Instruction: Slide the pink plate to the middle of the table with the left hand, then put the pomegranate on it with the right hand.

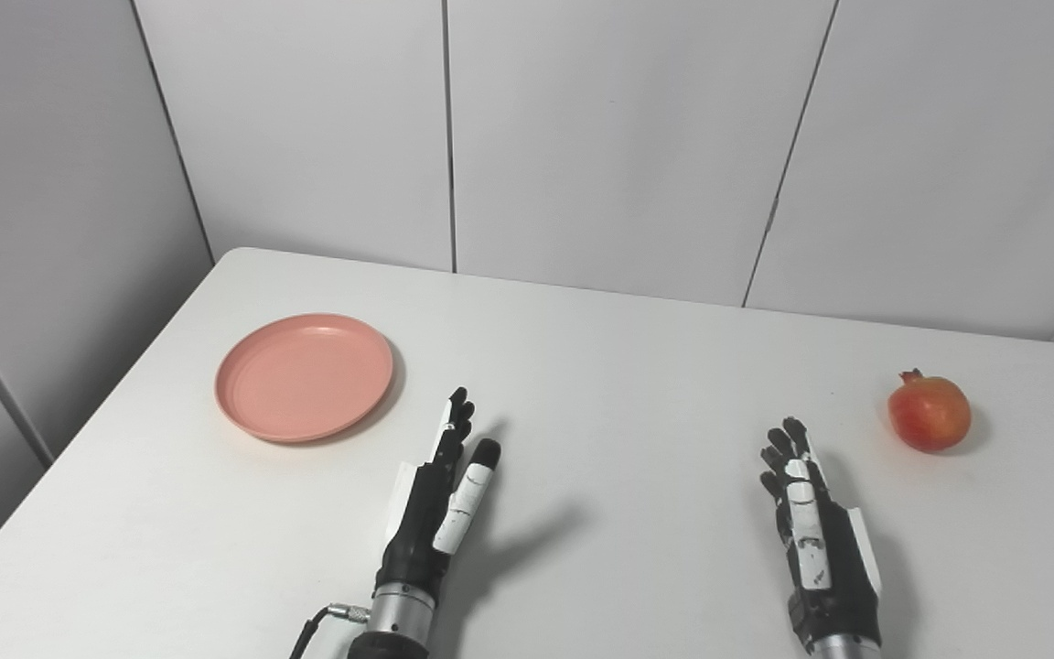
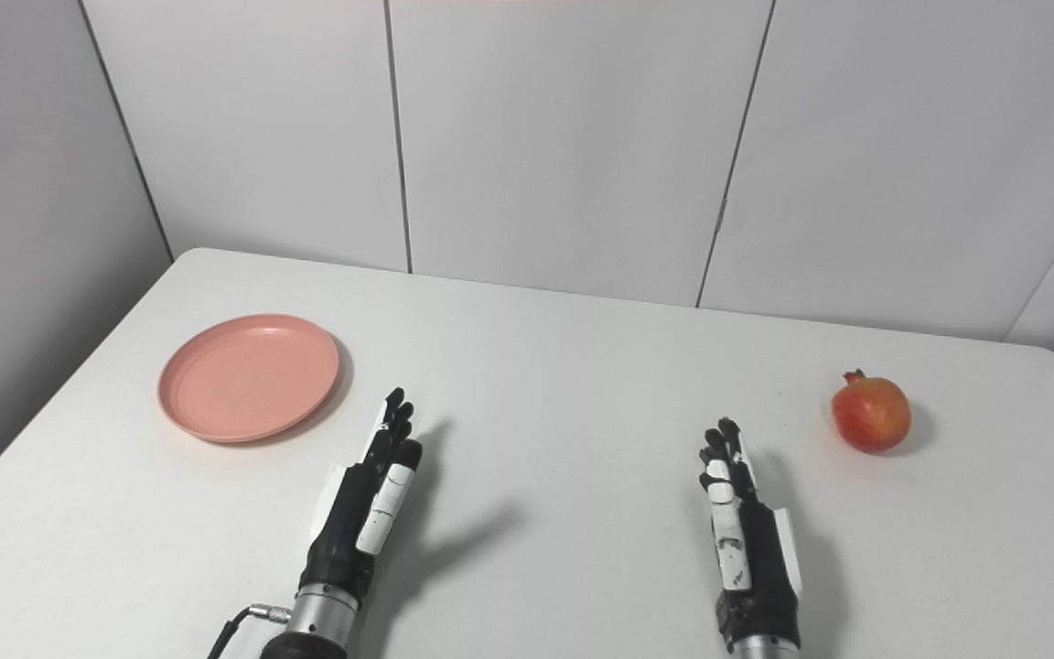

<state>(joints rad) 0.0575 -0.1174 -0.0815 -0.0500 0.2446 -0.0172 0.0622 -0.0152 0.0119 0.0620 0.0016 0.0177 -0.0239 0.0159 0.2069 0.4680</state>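
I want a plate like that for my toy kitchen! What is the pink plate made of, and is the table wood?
The pink plate looks like plastic: one even matte pink with a smooth moulded rim and no shine like glazed china. The table looks like smooth white plastic or laminate, since no wood grain shows and its corners are rounded, but what lies under that surface cannot be seen.

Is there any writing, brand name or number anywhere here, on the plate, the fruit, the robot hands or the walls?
None: no text can be read in either view.
Plate: plain pink, no mark.
Pomegranate: no sticker showing.
Left robot hand and right robot hand: black and white panels, no lettering to be made out.
Table and wall panels: blank.
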